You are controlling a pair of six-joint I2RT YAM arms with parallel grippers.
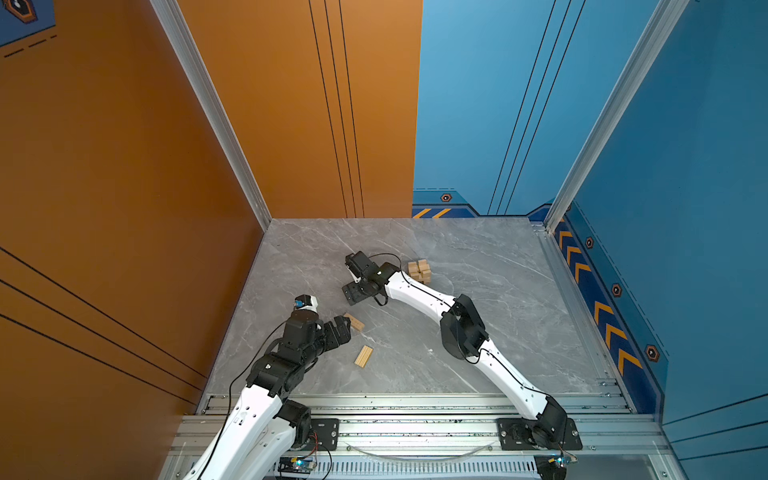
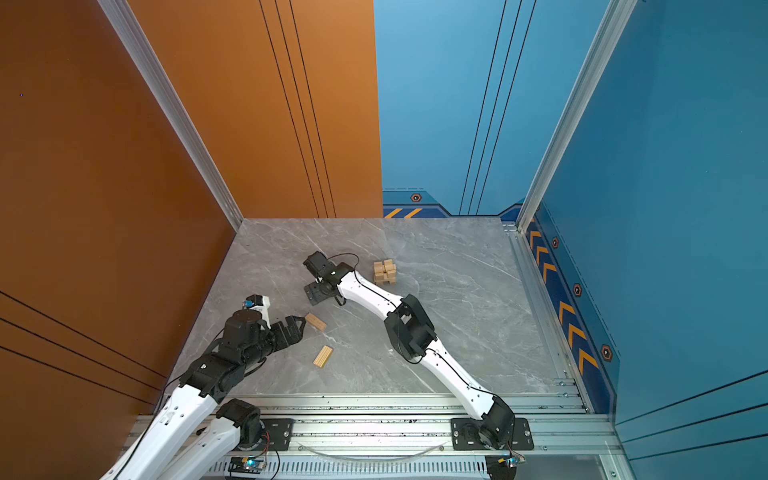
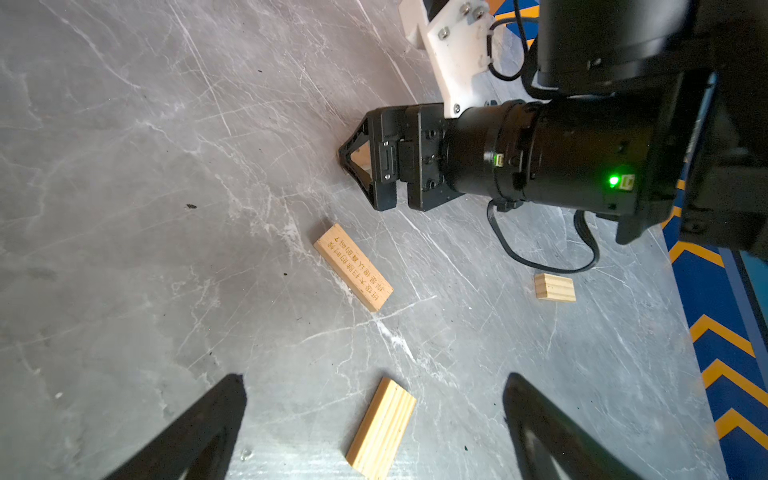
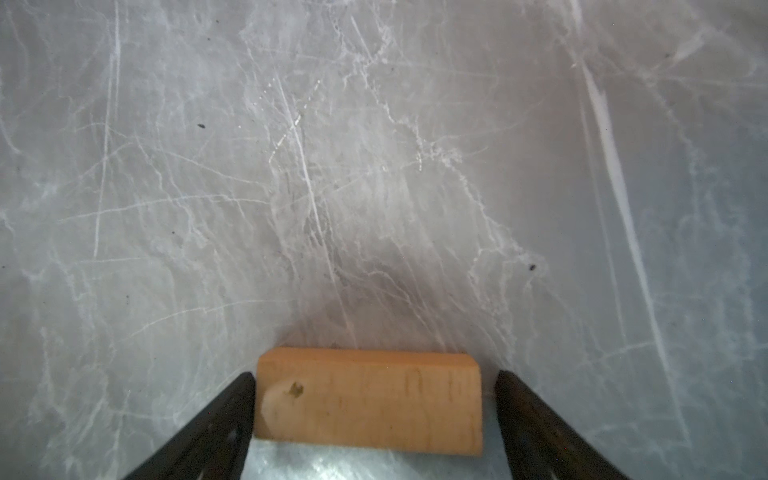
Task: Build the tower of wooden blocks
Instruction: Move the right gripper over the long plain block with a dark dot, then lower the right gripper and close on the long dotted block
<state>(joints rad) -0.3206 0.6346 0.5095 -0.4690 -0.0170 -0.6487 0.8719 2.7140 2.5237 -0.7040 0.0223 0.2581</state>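
While my right gripper (image 4: 374, 374) sits open astride a block (image 4: 368, 401), long side spanning finger to finger, small gap one side, nothing's gripped yet. Tower (image 1: 419, 271) stands just beyond that wrist, rightward in both top views; bare table (image 1: 519, 316) around it. Left gripper (image 2: 297, 321) open wide, beside a printed bar (image 3: 353, 268) and grooved slab (image 3: 382, 428).

Grey marble table (image 1: 478, 257), white veins. Black left pincer (image 3: 374, 377); striped block (image 3: 381, 428) between its tips pale tan, lettered block (image 3: 353, 268) just beyond tan with darker engraved characters. Black right pincer (image 4: 375, 374), orange-tan block (image 4: 368, 401) between its tips.
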